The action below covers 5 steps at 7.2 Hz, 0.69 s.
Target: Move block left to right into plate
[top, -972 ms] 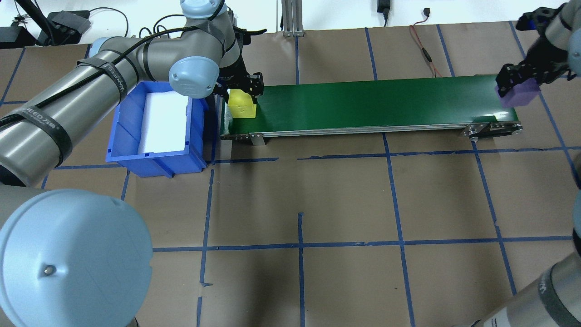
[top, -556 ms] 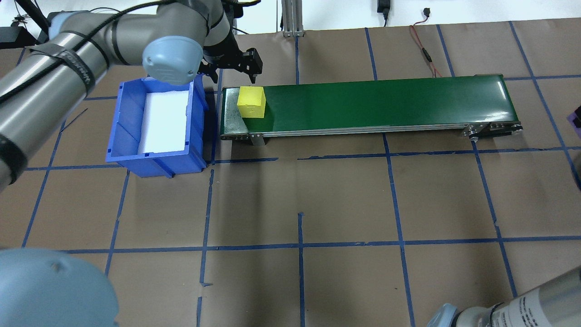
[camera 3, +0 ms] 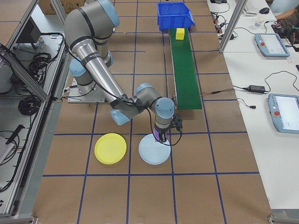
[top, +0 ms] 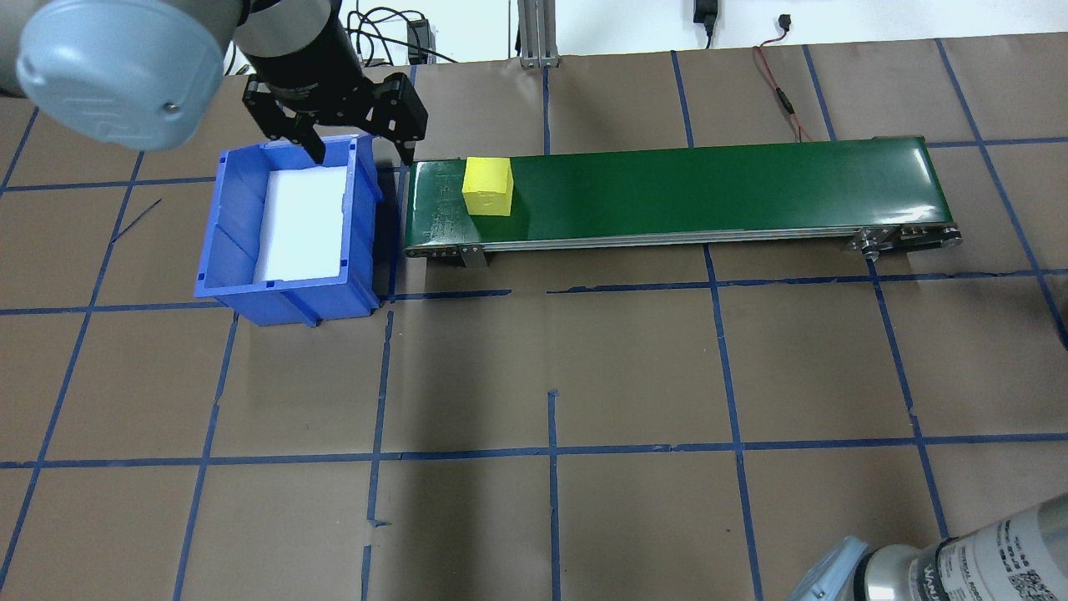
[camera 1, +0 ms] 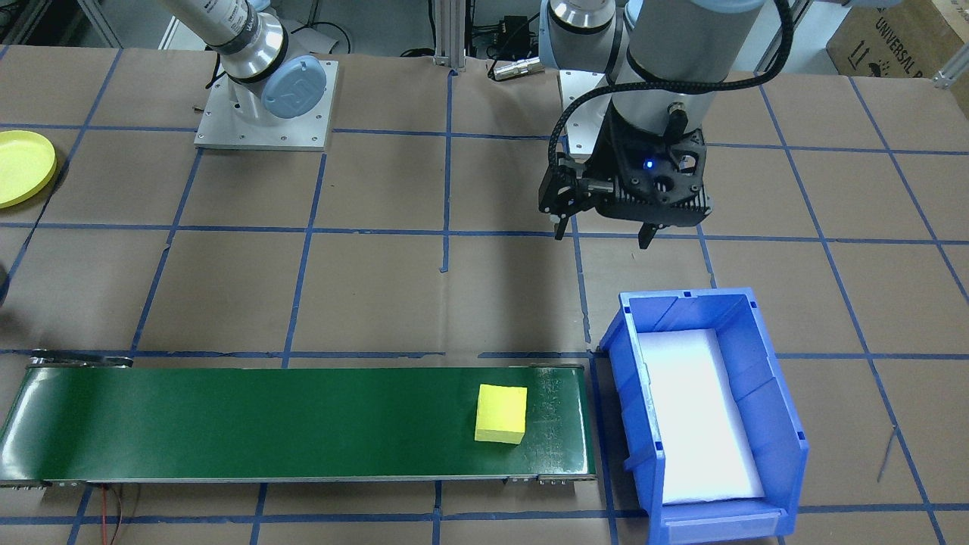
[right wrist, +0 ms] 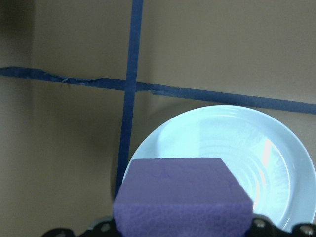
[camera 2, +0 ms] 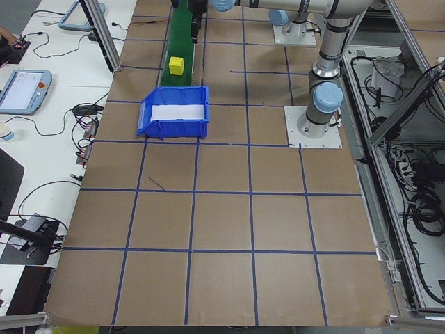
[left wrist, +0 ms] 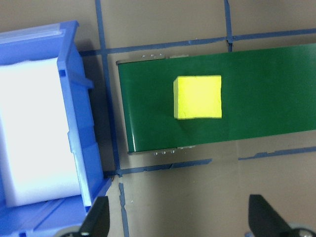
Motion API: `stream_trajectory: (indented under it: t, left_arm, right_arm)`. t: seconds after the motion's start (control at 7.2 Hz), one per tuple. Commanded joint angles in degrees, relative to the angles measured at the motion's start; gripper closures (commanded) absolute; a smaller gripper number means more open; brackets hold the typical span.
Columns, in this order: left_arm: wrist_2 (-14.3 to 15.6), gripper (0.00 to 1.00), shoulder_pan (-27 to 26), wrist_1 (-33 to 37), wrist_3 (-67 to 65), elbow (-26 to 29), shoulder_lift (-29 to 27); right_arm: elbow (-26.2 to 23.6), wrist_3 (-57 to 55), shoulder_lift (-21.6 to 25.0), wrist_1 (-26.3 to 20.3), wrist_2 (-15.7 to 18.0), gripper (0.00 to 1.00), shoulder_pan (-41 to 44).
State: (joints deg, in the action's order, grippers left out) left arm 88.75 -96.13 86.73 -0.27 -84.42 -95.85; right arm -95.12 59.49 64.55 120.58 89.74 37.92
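Note:
A yellow block [top: 488, 185] [camera 1: 501, 412] [left wrist: 197, 97] lies on the green conveyor belt [top: 709, 188] near its left end. My left gripper [top: 364, 156] [camera 1: 602, 238] hangs open and empty above the table, beside the blue bin [top: 221, 225]. My right gripper [camera 3: 161, 136] is shut on a purple block [right wrist: 182, 195] [camera 3: 157, 136], held above the edge of a pale blue plate [right wrist: 237, 148] [camera 3: 154, 151]. The yellow plate [camera 3: 110, 148] [camera 1: 23, 166] lies empty beside the pale blue one, on the robot's side.
The blue bin [camera 1: 787, 431] with a white foam floor stands just off the belt's left end. The belt [camera 1: 265, 424] carries only the yellow block. Blue tape lines grid the brown table. Tablets and cables lie beyond the table's far edge.
The left gripper has let go of the yellow block and pulled back toward the bin. The block has ridden rightward along the belt. The right gripper carried the purple block out of the overhead view.

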Motion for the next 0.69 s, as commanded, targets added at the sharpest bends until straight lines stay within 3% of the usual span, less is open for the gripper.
stream_trajectory:
  t: [0.0,0.14,0.28,0.56]
  left_arm:
    - [-0.2,0.00,1.8,1.3,3.1,-4.8,3.8]
    - [-0.2,0.00,1.9,0.4,3.2,-5.2,4.2]
    - [0.1,0.00,1.7,-0.3,3.0,-4.6,4.3]
    - [0.3,0.00,1.7,0.0,3.1,-4.9,5.2]
  right_arm:
    - [-0.3,0.4,-1.9,1.5,0.0,0.32,-2.8]
    - [-0.2,0.4,-2.4,1.4,-0.4,0.12,-3.7]
    - [-0.4,0.4,-2.4,1.3,-1.0,0.00,-3.7]
    - [-0.2,0.1,-1.3,0.5,-0.5,0.00,-3.7]
